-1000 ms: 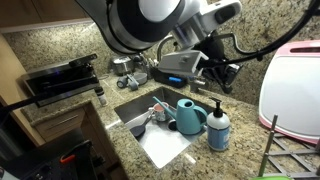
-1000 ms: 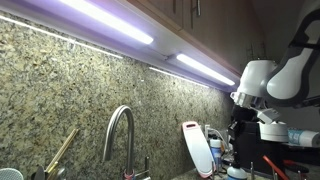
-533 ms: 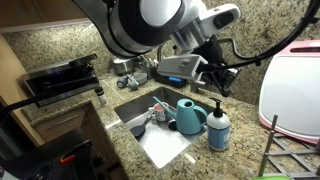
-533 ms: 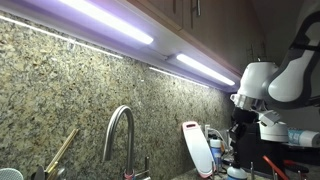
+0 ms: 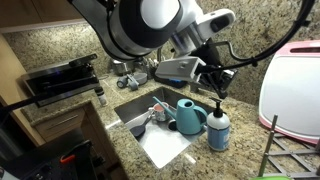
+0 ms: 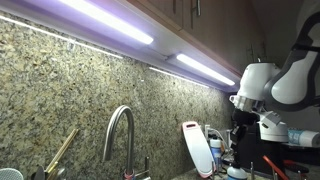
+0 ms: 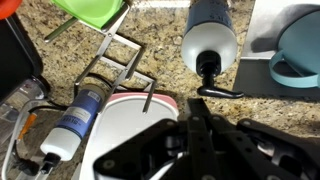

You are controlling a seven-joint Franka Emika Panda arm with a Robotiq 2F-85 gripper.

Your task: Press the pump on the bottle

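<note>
**Step in hand.** We judge this to be the final approach: the tool is aligned over the pump and the press itself has not yet begun.

**End effector.** In the wrist view, the fingers of the end effector (image 7: 197, 108) are closed against each other to a narrow tip, and nothing is held between them. We consider this the right configuration for pushing.

**Location of the task item.** The blue soap dispenser bottle (image 5: 218, 131) stands upright on the granite counter (image 5: 240, 162) at the edge of the sink (image 5: 165, 146). A teal watering can (image 5: 190, 116) stands just beside the bottle at its 9 o'clock. The black pump (image 5: 216, 105) tops the bottle. The end effector (image 5: 219, 91) hangs close above the pump at its 12 o'clock. We cannot confirm contact from this view.

**Wrist view.** The bottle (image 7: 210, 38) is seen from above, with the pump (image 7: 208, 72) at 12 o'clock from the closed tip and just beyond it. The nozzle points roughly toward 3 o'clock. The watering can (image 7: 300, 50) lies at 3 o'clock of the bottle and a wire rack (image 7: 115, 65) at 9 o'clock.

**Next move.**
1. We would shift the tip slightly toward 12 o'clock, until it sits over the pump head rather than the nozzle.
2. We would then descend straight along the pump axis with the fingers kept closed.

An off-centre push could tilt the bottle or slip off the head.
</note>
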